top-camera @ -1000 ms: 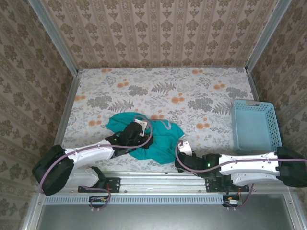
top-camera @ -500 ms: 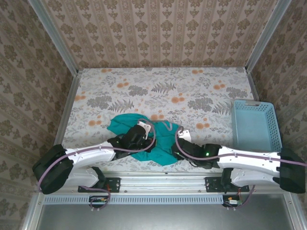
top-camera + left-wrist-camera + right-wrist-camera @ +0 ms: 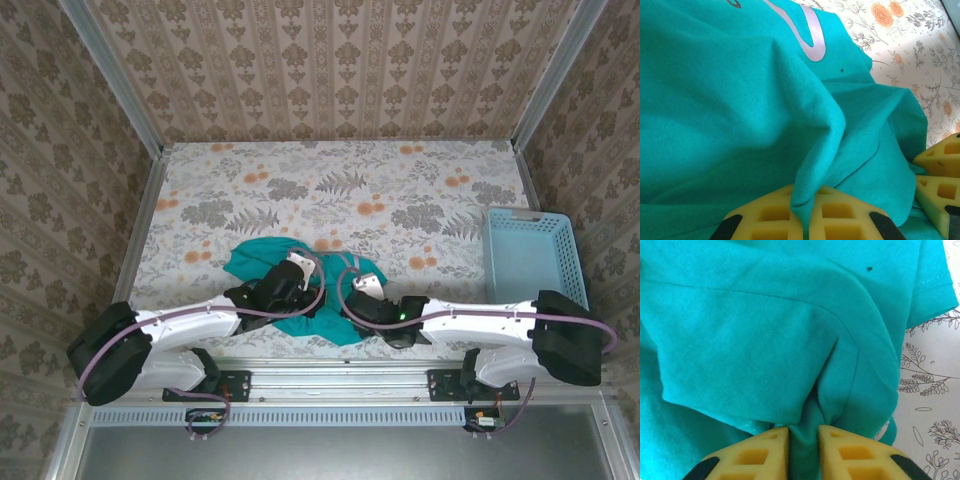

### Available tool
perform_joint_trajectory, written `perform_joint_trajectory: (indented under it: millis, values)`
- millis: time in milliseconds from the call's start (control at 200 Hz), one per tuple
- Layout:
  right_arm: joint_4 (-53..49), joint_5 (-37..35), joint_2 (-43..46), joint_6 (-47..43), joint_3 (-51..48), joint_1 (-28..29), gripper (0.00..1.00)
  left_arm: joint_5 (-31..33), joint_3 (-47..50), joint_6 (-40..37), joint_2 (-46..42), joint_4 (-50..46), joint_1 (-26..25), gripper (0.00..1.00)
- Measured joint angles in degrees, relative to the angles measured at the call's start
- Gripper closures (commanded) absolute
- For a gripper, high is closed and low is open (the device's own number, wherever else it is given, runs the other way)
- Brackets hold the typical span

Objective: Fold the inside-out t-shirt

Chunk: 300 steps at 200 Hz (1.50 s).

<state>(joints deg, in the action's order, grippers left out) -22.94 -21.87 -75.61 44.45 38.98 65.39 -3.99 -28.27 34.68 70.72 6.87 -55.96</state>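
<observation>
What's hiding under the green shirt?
The flowery tabletop shows all around the t-shirt and runs beneath it. The bunched fabric covers its middle, so whether anything else lies under there cannot be seen.

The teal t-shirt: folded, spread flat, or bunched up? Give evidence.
Bunched up: the t-shirt lies in a crumpled heap, left gripper and right gripper each pinching a fabric ridge.

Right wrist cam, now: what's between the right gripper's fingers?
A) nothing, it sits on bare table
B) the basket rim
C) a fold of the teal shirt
C: in the right wrist view, the right gripper has a bunched fold of the t-shirt pinched between its yellow fingers.
</observation>
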Motion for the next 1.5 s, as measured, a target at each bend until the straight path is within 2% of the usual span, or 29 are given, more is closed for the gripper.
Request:
perform_joint_trajectory:
  millis: [80, 170, 335, 470, 620, 685, 845, 1025, 1200, 1500]
  values:
    - [0.0, 0.1, -0.3, -1.0, 0.9, 0.0, 0.96, 0.7, -0.1, 0.0, 0.0, -0.5, -0.1, 1.00]
    - [-0.1, 0.0, 0.1, -1.4, 1.6, 0.3, 1.00, 2.5, -1.3, 0.0, 0.2, -2.8, -0.2, 1.00]
    - [-1.8, -0.5, 5.7, -3.7, 1.7, 4.1, 1.00, 3.2, -2.3, 1.0, 1.5, -4.2, 3.4, 1.00]
    - [-1.1, -0.7, 14.6, -5.2, -0.7, 6.5, 1.00, 2.2, -2.3, 2.9, 3.2, -4.9, 7.3, 1.00]
    - [1.8, -1.0, 24.9, -5.5, -6.3, 6.2, 1.00, -0.3, -3.5, 3.1, 4.7, -5.1, 7.6, 1.00]
    - [4.3, -1.0, 28.0, -5.5, -8.7, 5.8, 1.00, -1.0, -4.2, 3.1, 4.9, -5.1, 7.5, 0.91]
    - [7.4, -0.9, 29.0, -4.1, -12.3, 3.8, 1.00, 1.1, -5.3, 1.3, 3.9, -7.1, 2.7, 0.64]
    - [8.7, -0.3, 23.4, -1.2, -14.6, 1.3, 1.00, 5.6, -8.6, -2.2, -1.9, -12.2, -7.5, 0.48]
    - [13.2, 1.6, 21.9, -0.7, -16.2, 1.2, 0.96, 7.0, -12.3, -2.6, -0.8, -13.5, -12.2, 0.49]
    - [18.7, 3.1, 23.2, -0.6, -18.3, 1.2, 0.98, 7.5, -14.4, -1.8, 12.1, -15.0, -12.6, 0.47]
